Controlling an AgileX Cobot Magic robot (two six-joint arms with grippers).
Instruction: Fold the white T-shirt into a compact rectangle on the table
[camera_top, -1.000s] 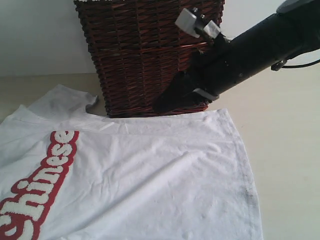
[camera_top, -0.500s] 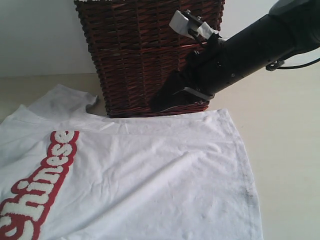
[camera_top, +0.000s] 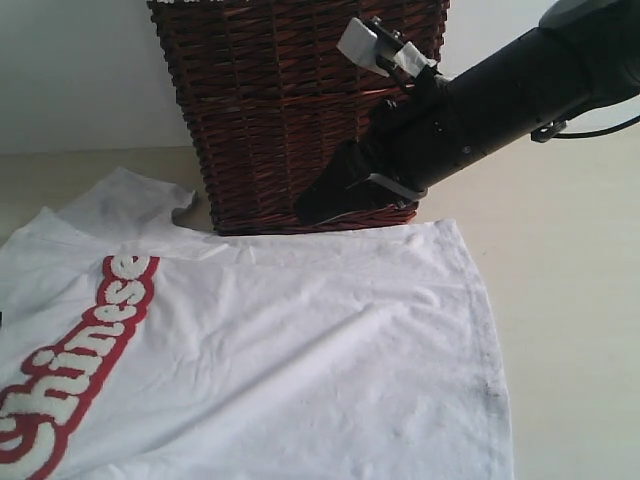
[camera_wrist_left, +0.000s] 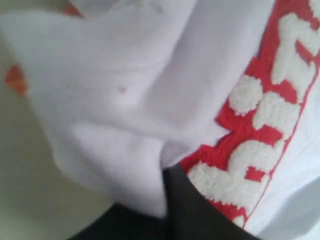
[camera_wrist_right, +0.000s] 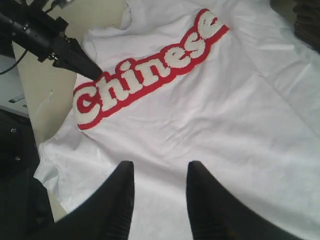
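The white T-shirt (camera_top: 300, 350) lies spread on the table (camera_top: 580, 300), its red-edged fuzzy letters (camera_top: 90, 350) at the left. Up close, in the left wrist view, the left gripper (camera_wrist_left: 167, 172) is shut on a fold of white T-shirt (camera_wrist_left: 125, 100) right beside the letters (camera_wrist_left: 260, 115). The right wrist view shows that left gripper (camera_wrist_right: 82, 67) at the first letter, near the shirt's edge. My right gripper (camera_top: 305, 212) hovers over the shirt's far hem in front of the basket. It is open (camera_wrist_right: 159, 167) with only cloth (camera_wrist_right: 225, 110) below it.
A dark brown wicker basket (camera_top: 270, 110) stands at the back, touching the shirt's far edge, with the right arm (camera_top: 500, 100) slanting across it. Orange spots show past the shirt's held fold. Bare table lies right of the shirt.
The left gripper has shut on the shirt by the letters, and the cloth there has shifted and wrinkled. The right gripper crept slightly left along the basket and stays open.
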